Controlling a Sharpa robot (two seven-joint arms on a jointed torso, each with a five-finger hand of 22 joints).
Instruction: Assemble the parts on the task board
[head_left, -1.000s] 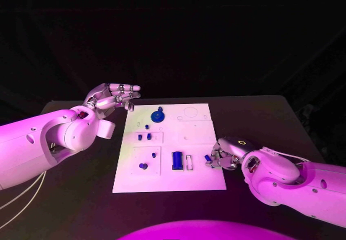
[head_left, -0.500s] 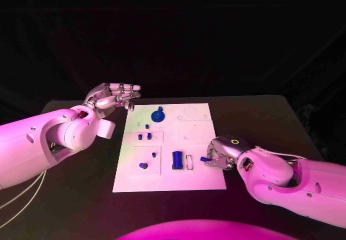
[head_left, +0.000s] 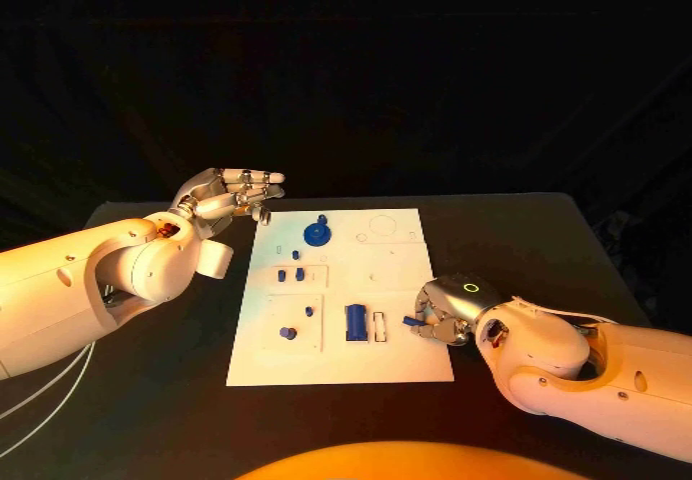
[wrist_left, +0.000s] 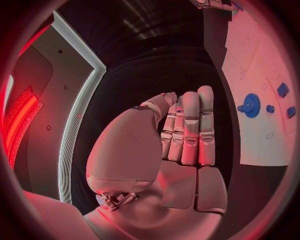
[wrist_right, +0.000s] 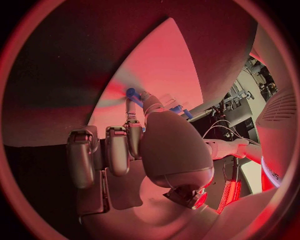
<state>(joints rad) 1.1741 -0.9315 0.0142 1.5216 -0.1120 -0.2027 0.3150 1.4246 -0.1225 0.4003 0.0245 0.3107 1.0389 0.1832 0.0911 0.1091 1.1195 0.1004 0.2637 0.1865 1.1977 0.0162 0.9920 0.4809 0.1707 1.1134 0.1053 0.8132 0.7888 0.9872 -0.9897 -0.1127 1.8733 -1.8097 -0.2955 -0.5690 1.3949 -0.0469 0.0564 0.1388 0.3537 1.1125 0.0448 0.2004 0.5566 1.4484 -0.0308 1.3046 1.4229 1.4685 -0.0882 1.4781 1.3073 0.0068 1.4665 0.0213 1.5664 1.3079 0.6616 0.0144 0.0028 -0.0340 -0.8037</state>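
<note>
Over the last second the right hand (head_left: 440, 318) has been drawn a little inward over the near right part of the white board (head_left: 392, 365), and a small blue peg (head_left: 413, 321) is now pinched at its fingertips, just beside the narrow slot (head_left: 379, 326) next to the upright blue block (head_left: 355, 319). A placing move appears to be under way. The left hand (head_left: 228, 195) has stayed raised off the counter (head_left: 519, 240) beyond the board's far left corner, fingers together, holding nothing.

In the right wrist view the peg (wrist_right: 131, 93) is seen clamped between fingertips. In the left wrist view the blue gear (wrist_left: 251, 105) is seen on the board, and the straight, closed-up fingers (wrist_left: 190, 125) are confirmed empty.
</note>
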